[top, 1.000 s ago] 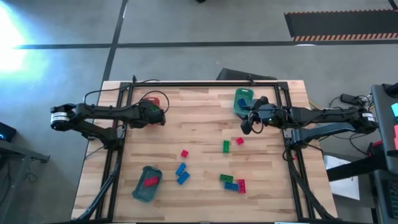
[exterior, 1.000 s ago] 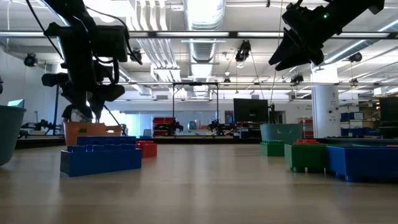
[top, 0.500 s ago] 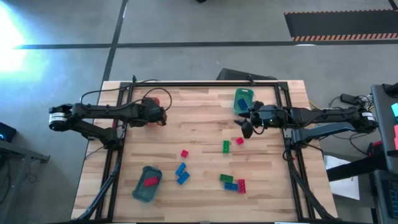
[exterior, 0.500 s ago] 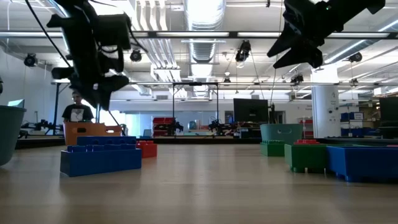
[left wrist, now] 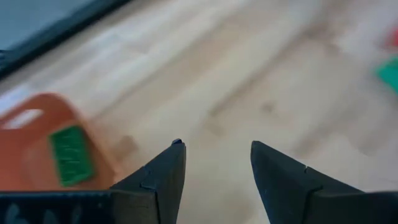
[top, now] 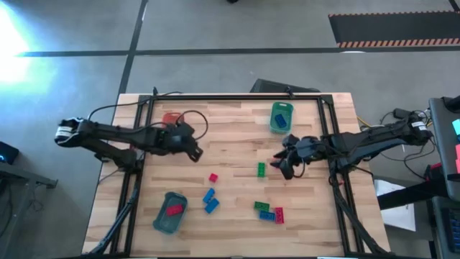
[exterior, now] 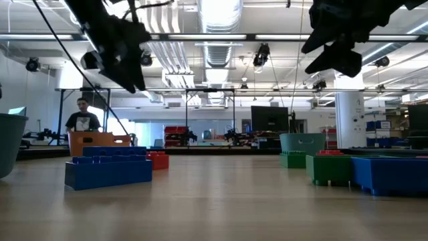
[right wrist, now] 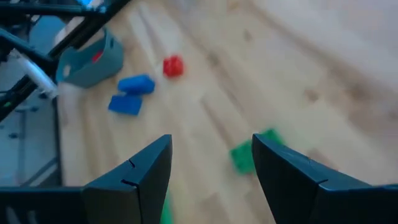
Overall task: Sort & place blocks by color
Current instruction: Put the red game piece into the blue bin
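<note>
Small studded blocks lie scattered on the wooden table: a red block (top: pixel 213 178), two blue blocks (top: pixel 210 200), a green block (top: pixel 261 170), and a green, blue and red cluster (top: pixel 269 211) near the near edge. My left gripper (top: pixel 197 153) hangs open and empty over bare wood, right of the orange-red tray (top: pixel 171 117). That tray holds a green block (left wrist: pixel 68 155). My right gripper (top: pixel 279 167) is open and empty in the air, just right of the green block (right wrist: pixel 252 155). Both grippers are high above the table in the low view.
The green tray (top: pixel 281 116) at the far edge holds a blue block. The teal tray (top: pixel 169 213) near the near-left corner holds a red block. Black frame rails run along the table's left, right and far edges. Bare wood lies between the two grippers.
My left gripper has left the orange-red tray and swung toward the table's middle and near edge. My right gripper has moved from beside the green tray toward the near edge, coming next to the lone green block. No block has moved.
</note>
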`<state>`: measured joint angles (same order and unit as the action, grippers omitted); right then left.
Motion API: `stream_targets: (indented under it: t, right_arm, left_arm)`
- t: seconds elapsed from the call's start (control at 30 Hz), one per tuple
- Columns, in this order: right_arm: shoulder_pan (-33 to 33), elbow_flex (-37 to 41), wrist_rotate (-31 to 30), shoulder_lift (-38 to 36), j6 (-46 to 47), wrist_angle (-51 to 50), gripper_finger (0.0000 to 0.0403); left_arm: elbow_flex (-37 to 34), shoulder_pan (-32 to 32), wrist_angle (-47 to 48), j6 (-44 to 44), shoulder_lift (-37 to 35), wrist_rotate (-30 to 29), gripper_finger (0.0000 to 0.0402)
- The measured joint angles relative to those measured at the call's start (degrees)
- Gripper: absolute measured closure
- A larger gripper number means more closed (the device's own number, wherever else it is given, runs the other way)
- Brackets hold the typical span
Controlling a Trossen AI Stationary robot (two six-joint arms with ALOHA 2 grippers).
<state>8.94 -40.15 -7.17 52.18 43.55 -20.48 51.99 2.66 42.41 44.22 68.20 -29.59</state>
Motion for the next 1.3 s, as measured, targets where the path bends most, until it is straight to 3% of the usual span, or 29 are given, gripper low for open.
stream_targets:
  t: [0.1, 0.3, 0.5, 0.83, 1.3]
  right_arm:
    - [0.3, -1.0, 2.9, 0.0, 4.5, -3.8, 0.0193]
    - [0.3, -1.5, 2.7, 0.9, 13.7, -14.4, 0.0193]
    - [2.0, -1.5, 2.4, 3.9, 16.7, -19.2, 0.0193]
    - [4.2, -1.5, -4.2, 12.7, 22.0, -22.1, 0.0193]
    - [4.0, -5.0, -14.2, 28.9, 22.4, -19.5, 0.0193]
  left_arm:
    - [1.3, 3.1, -0.7, 0.0, 0.1, 1.8, 0.0237]
    - [1.5, 8.2, -7.1, -3.6, 0.7, 1.9, 0.0237]
    - [1.8, 9.2, -11.1, -4.1, 1.3, 2.0, 0.0237]
    - [2.4, 9.2, -19.0, -8.1, 1.2, 2.0, 0.0237]
    - [2.1, 9.2, -19.5, -11.2, 1.4, 0.3, 0.0237]
